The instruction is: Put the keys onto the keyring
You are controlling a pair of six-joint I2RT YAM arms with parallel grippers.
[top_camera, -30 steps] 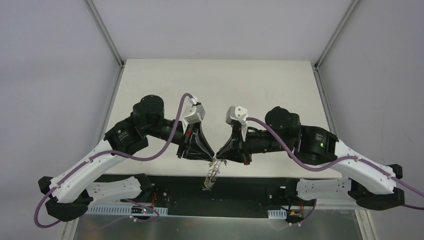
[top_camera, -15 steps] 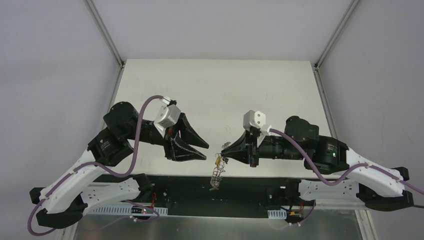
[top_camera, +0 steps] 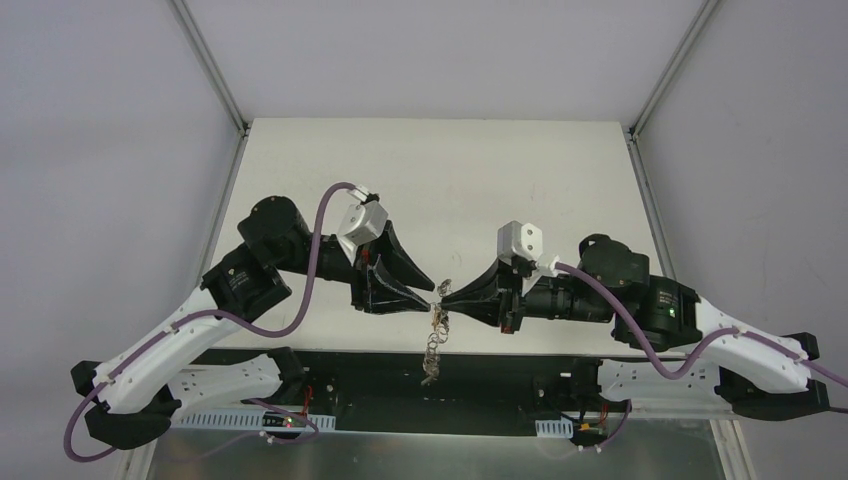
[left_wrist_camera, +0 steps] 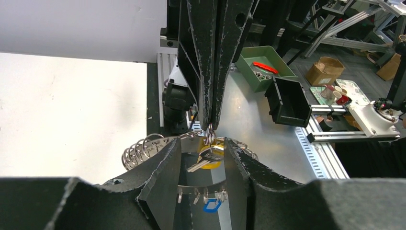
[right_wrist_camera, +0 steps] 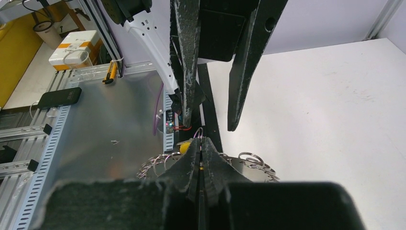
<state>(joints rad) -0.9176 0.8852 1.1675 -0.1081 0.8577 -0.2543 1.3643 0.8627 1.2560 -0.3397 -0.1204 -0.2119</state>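
The keyring [top_camera: 432, 345], a silvery band fringed with small loops, hangs over the table's near edge. My right gripper [top_camera: 447, 298] is shut on one small loop at its top; the right wrist view shows the closed tips [right_wrist_camera: 200, 142] with that loop above them. My left gripper [top_camera: 428, 292] is open, its fingers on either side of the right gripper's tips [left_wrist_camera: 209, 125]. In the left wrist view the yellow-headed key [left_wrist_camera: 210, 160] hangs from the held loop between my open left fingers [left_wrist_camera: 165, 167]. The blue key head [left_wrist_camera: 211, 205] hangs lower on the keyring's band [left_wrist_camera: 143, 149].
The white table [top_camera: 450, 180] lies behind both arms. A black rail [top_camera: 380, 372] and metal plate run along the near edge, below the hanging ring. Off the table stand a green bin [left_wrist_camera: 261, 72], a black box [left_wrist_camera: 287, 100] and a phone [right_wrist_camera: 60, 97].
My left gripper pulled back to the left half a second ago and has now come back, open, around the right gripper's tips. The right gripper still holds the ring.
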